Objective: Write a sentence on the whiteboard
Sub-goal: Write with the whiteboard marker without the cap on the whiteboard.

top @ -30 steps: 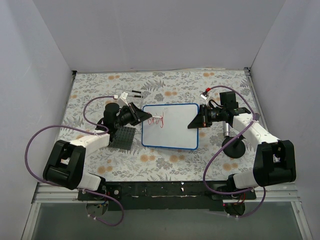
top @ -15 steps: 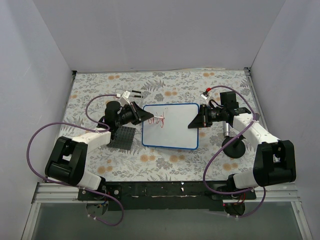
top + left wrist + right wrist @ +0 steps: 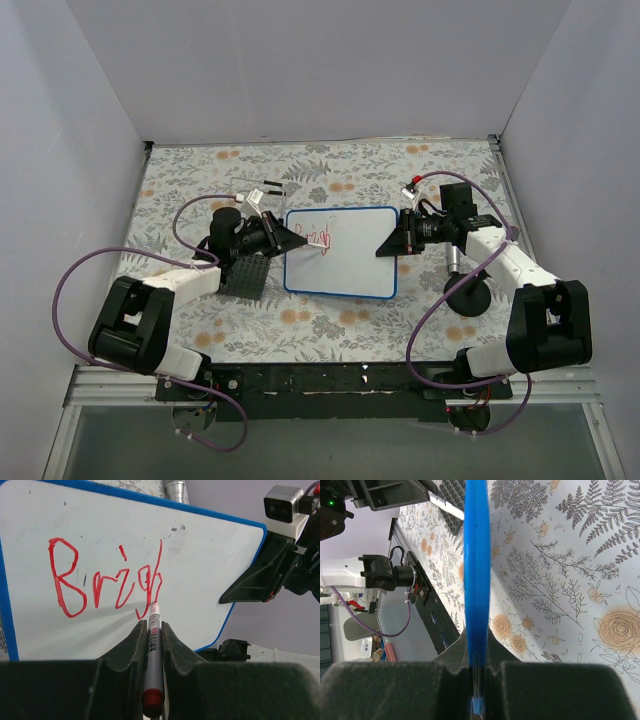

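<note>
Left tool (image 3: 152,626) pinching marker (image 3: 153,665) | right tool (image 3: 477,640) clamping whiteboard (image 3: 345,268) rim | floral tablecloth (image 3: 200,170), white walls (image 3: 300,60)

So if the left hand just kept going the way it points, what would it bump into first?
The whiteboard: the marker in the left hand seems to touch it by the red lettering.

**Glossy board, matt black plastic**

The whiteboard (image 3: 200,555) has a smooth white face with a faint sheen, edged by a blue plastic rim. The sentence (image 3: 106,582) is thin red ink. The red marker (image 3: 152,655) looks like smooth plastic. The left gripper (image 3: 152,625) has matt, slightly grainy black plastic fingers (image 3: 125,652). The floral table cover (image 3: 560,595) appears matt, perhaps printed cloth.
</note>
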